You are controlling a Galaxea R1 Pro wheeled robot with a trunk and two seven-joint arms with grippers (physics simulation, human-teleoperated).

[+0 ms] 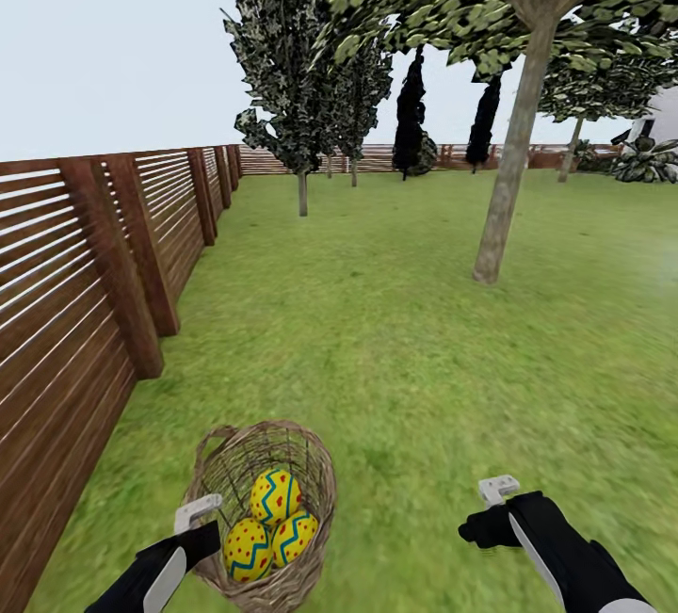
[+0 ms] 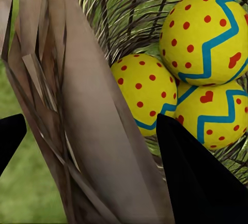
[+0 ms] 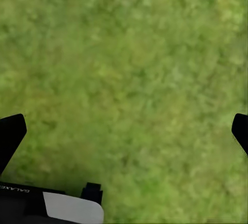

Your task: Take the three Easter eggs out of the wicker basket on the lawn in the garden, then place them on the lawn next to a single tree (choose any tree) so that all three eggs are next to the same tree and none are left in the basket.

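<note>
A brown slatted wooden fence [image 1: 104,255] runs along the left side, receding into the distance. Close to it, in the near left, a light brown woven wicker basket [image 1: 315,486] sits on the wide green lawn [image 1: 414,349]. Inside lie three small yellow eggs with blue-green zigzags and red dots [image 1: 273,524], packed together and touching. The left gripper [image 2: 90,131] sits right at the basket's near rim, its black fingers [image 2: 199,177] closed on the woven wall between them, one tip inside close to the eggs, holding the basket. Further right and well away, a thick grey-brown tree trunk [image 1: 511,161] rises from the grass, leaves overhead. In the near right, the right gripper [image 3: 124,126] hangs over bare grass, fingers wide apart and empty.
</note>
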